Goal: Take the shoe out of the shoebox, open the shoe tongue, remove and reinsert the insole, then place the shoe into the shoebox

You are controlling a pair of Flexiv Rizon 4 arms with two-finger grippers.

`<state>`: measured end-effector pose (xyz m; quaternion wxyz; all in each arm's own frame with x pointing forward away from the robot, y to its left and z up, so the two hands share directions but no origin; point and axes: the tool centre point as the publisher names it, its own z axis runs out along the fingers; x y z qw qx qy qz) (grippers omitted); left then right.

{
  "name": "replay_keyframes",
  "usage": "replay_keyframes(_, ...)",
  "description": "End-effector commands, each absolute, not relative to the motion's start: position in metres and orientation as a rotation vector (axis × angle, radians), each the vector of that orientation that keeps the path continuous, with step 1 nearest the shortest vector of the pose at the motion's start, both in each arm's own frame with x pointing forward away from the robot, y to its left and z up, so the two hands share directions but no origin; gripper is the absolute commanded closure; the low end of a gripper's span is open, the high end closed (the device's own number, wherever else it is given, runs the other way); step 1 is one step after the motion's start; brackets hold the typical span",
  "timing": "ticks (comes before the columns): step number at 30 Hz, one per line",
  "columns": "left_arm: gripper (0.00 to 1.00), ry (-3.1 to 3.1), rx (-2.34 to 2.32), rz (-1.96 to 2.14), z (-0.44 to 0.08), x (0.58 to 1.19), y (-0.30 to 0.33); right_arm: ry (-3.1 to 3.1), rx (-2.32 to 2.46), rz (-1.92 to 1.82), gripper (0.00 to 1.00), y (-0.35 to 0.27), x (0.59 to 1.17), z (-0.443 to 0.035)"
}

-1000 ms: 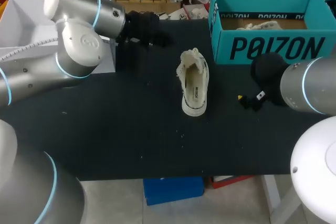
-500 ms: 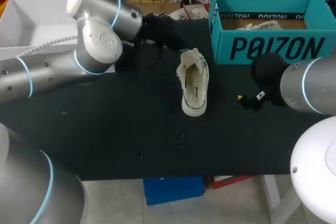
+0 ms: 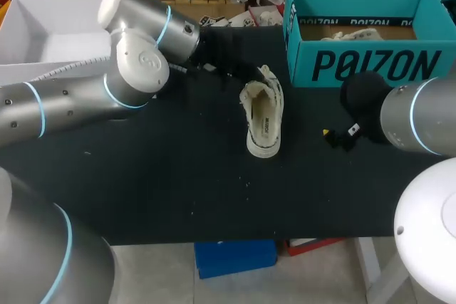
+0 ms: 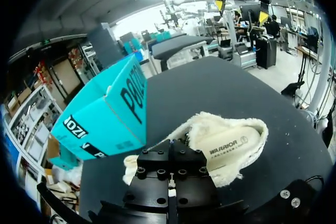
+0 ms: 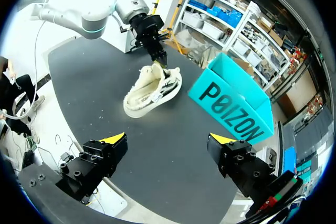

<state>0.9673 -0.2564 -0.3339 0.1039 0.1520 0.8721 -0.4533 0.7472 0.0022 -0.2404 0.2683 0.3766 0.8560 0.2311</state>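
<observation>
Sitting on the black table [image 3: 142, 176], the white shoe [image 3: 262, 115] is out of the teal shoebox [image 3: 363, 62]. The shoe is near the middle of the table. It is in front of the box and a little to the left of it, and the two do not touch. The top of the shoe is open, and the insole [image 3: 261, 122] shows inside it. The box is open too. Something pale lies in it, but it is too hard to see what it is.

The left arm [image 3: 135, 69] comes in from the left side. The left gripper [image 5: 159, 60] is right at the far end of the shoe, against its fluffy edge. From the left wrist, the shoe is just under and ahead of the gripper's black body. Its yellow tips are hidden, but the gripper is shut and is not pinching the shoe.

The right arm [image 3: 420, 115] is at the right side. The right gripper [image 5: 168, 140] hangs over the table, apart from the shoe. Its two fingers [image 5: 113, 141] are spread wide, with only bare table between them.
</observation>
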Motion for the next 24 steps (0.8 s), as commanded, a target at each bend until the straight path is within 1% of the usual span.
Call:
replay_keyframes(1, 1.00, 2.580, 0.421, -1.355, -0.342, 0.949, -0.252, 2.308, 1.016, 0.627, 0.00, 0.002, 0.747, -0.242)
replay_keyframes(5, 1.00, 2.586, 0.403, -1.374, -0.346, 0.942, -0.251, 2.308, 1.016, 0.627, 0.00, 0.002, 0.747, -0.242)
replay_keyframes(14, 1.00, 2.571, 0.351, -1.332, -0.336, 0.946, -0.227, 2.308, 1.016, 0.627, 0.00, 0.002, 0.747, -0.242)
replay_keyframes(19, 1.00, 2.584, 0.363, -1.330, -0.343, 0.942, -0.232, 2.308, 1.016, 0.627, 0.00, 0.002, 0.747, -0.242)
replay_keyframes(24, 1.00, 2.616, 0.452, -1.255, -0.339, 0.948, -0.239, 2.308, 1.016, 0.627, 0.00, 0.002, 0.747, -0.242)
